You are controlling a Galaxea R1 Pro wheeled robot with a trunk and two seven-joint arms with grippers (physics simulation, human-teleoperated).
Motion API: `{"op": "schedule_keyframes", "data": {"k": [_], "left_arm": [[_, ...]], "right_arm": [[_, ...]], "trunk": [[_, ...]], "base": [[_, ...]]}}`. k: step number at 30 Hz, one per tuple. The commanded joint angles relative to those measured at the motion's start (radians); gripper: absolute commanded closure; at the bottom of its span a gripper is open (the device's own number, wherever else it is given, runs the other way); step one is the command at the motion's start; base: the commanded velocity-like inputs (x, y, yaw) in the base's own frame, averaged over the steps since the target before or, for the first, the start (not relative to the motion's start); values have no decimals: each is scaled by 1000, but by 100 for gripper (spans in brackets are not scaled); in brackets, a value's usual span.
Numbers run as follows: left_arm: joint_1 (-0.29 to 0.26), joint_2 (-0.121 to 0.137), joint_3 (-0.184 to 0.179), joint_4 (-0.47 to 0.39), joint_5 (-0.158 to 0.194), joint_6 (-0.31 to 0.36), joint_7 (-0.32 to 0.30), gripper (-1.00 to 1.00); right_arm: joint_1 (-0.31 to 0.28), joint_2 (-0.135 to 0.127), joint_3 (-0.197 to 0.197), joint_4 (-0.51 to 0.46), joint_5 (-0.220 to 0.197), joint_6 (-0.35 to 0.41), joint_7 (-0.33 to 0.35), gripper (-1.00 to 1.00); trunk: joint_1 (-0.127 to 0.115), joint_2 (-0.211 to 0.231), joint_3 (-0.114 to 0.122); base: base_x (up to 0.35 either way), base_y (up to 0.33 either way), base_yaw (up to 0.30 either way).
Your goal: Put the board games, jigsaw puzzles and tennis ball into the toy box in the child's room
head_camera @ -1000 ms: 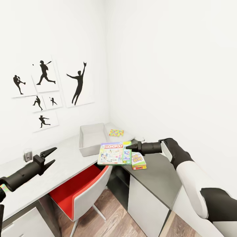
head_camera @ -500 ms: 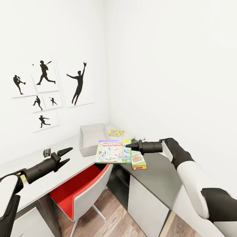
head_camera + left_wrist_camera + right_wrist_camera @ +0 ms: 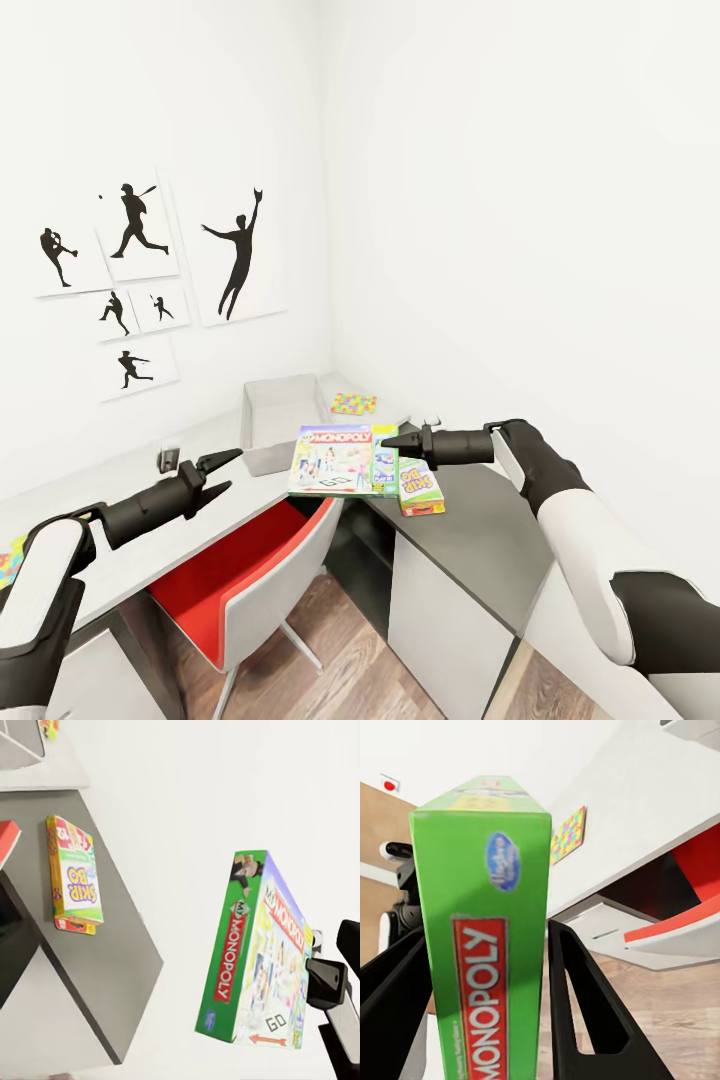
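My right gripper point(image 3: 392, 441) is shut on the edge of a green Monopoly board game point(image 3: 335, 460), holding it roughly flat in the air just in front of the toy box point(image 3: 275, 405). In the right wrist view both fingers flank the box point(image 3: 484, 945). My left gripper point(image 3: 222, 473) is open and empty over the table point(image 3: 120, 490), left of the toy box. The SKIP-BO board game point(image 3: 421, 487) lies on the dark grey cabinet point(image 3: 480, 530). One jigsaw puzzle point(image 3: 353, 403) lies on the table by the corner, another point(image 3: 8, 565) at the far left edge.
A red-seated white chair point(image 3: 240, 590) is pushed under the table below the held box. A small grey camera sits on my left gripper. White walls close the corner; silhouette pictures point(image 3: 140, 270) hang at the left.
My left arm has swung forward and right along the table toward the toy box, its gripper still open. The Monopoly box has shifted slightly left in the right gripper's hold.
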Motion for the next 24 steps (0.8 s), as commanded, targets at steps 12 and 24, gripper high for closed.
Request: {"op": "schedule_keyframes", "data": {"k": [12,24], "left_arm": [[-25,17,-77,19,-6,5,-39,-100],[-30,42,-136,24,-14,4,-105,-100]], "right_arm": [[0,-1,7,0,-8,8,1,100],[0,3,10,0,-7,11,1,100]], "trunk": [[1,-2,-2],[1,-2,-2]], "base": [[0,0,0],[0,0,0]]}}
